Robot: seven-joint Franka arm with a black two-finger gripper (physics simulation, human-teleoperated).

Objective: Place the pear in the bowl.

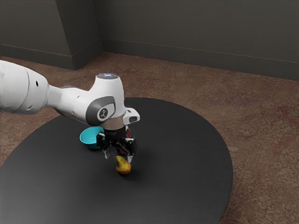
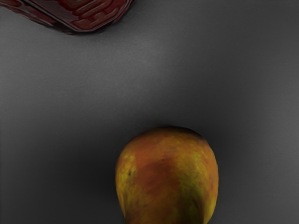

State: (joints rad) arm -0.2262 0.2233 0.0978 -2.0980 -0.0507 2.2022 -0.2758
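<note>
- The pincer (image 1: 118, 156) is hovering low, its two fingers standing well apart and gripping nothing; whether either one is brushing the fruit, I cannot tell.
- The pear (image 1: 123, 166) is resting on the table (image 1: 187, 163), just under the pincer's tips, its neck narrowing toward them and its round belly swelling outward.
- It is probably going to be handling as a light, firm fruit, giving little under a squeeze, though a real skin would be bruising if pressed hard.
- Its smooth, curving flanks are likely to be slipping if the pads are closing high on the taper; a hold across the fuller body, centred on both sides, is looking safer.
- The skin is showing mottled yellow and rusty orange with small dark flecks, turning olive toward the neck.
- The bowl (image 1: 87, 138) is waiting beside the pincer, toward the exterior view's left, its round turquoise wall looking smooth and rigid, perhaps plastic.
- A dark red object (image 2: 86, 16) is standing or lying close by the pincer, past the pear's broad end, its glossy surface carrying raised ridges; pads opening wider there could be bumping it.
- Beneath the pincer, the tabletop is spreading matte and charcoal, its edge curving round.
</note>
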